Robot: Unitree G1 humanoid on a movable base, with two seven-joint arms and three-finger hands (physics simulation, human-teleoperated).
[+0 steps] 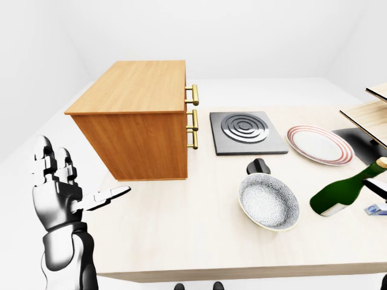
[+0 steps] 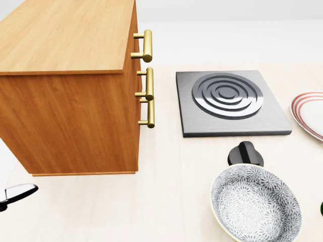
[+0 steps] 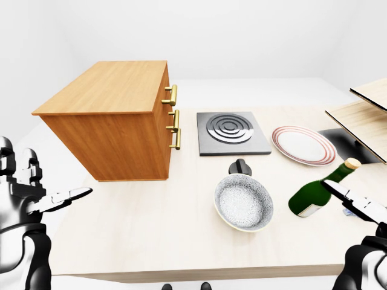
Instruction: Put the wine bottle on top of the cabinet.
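The green wine bottle (image 3: 313,196) lies tilted on the light table at the right, with its cork end toward the upper right. My right hand (image 3: 355,202) comes in from the bottom right. Its straight fingers (image 3: 338,192) reach to the bottle's neck and do not close round it. The wooden cabinet (image 1: 136,115) with brass handles (image 1: 193,118) stands on the table's left part, and its top is bare. My left hand (image 1: 84,172) is open with spread fingers, raised at the far left, below and left of the cabinet.
A grey hotplate (image 1: 247,132) lies right of the cabinet, with a red-rimmed plate (image 1: 317,145) further right. A speckled bowl (image 1: 269,202) with a black knob behind it lies between the cabinet and the bottle. Wooden shelves (image 3: 363,118) stand at the right edge. A small blue thing (image 1: 375,209) lies by the bottle.
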